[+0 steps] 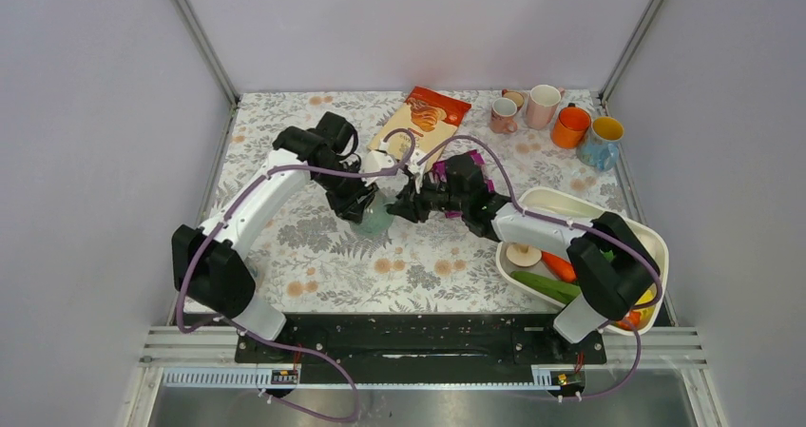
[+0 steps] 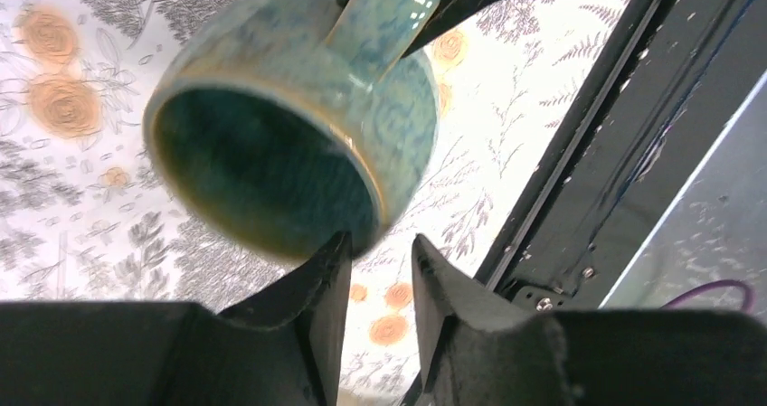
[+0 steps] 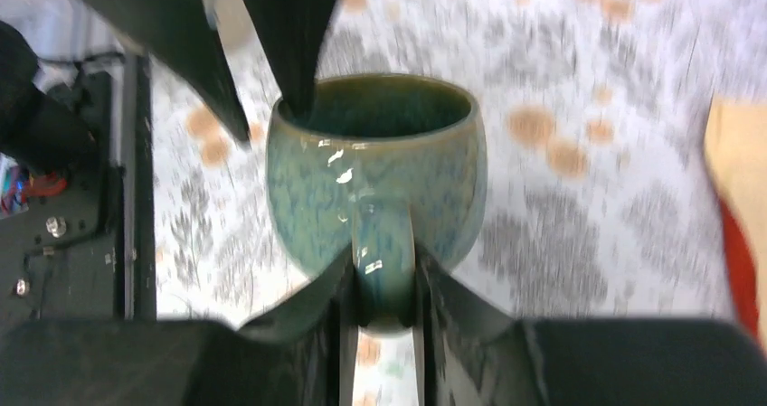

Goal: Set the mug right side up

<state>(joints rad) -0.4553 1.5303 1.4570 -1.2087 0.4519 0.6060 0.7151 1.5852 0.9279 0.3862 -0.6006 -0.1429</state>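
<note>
Grey walls enclose a table (image 1: 285,151) covered with a pale cloth printed with leaves and orange flowers. Near the middle of it a teal glazed mug (image 1: 378,221) is found between the two arms, which are stretched toward each other from either side.

The right end effector (image 1: 404,205) is clamped on the mug's handle (image 3: 384,279) – in the right wrist view both fingers are pressed against the sides of the handle, and the round body (image 3: 380,171) is seen beyond them with its mouth toward the top of the picture. The mug is thus held on its side or steeply tilted; whether it touches the cloth cannot be told.

The left end effector (image 1: 366,208) is placed at the opposite end, at the rim. Its jaws are held apart: in the left wrist view a clear gap is seen between the two dark fingers (image 2: 317,288), with the cloth visible through it, and the lower edge of the rim (image 2: 362,230) lies just above one fingertip. The dark interior of the mug (image 2: 262,162) is faced straight toward that camera. From the right wrist view the left fingers (image 3: 289,35) are seen coming down at the rim, one tip at the inner side and one outside – no grip on the rim is shown.

Farther back an orange snack packet (image 1: 428,118) is laid flat, and a cluster of cups (image 1: 543,106) is gathered at the far right corner. At the right edge a white tub (image 1: 570,202) is set, with a carrot (image 1: 559,265) and a cucumber (image 1: 546,286) inside.
</note>
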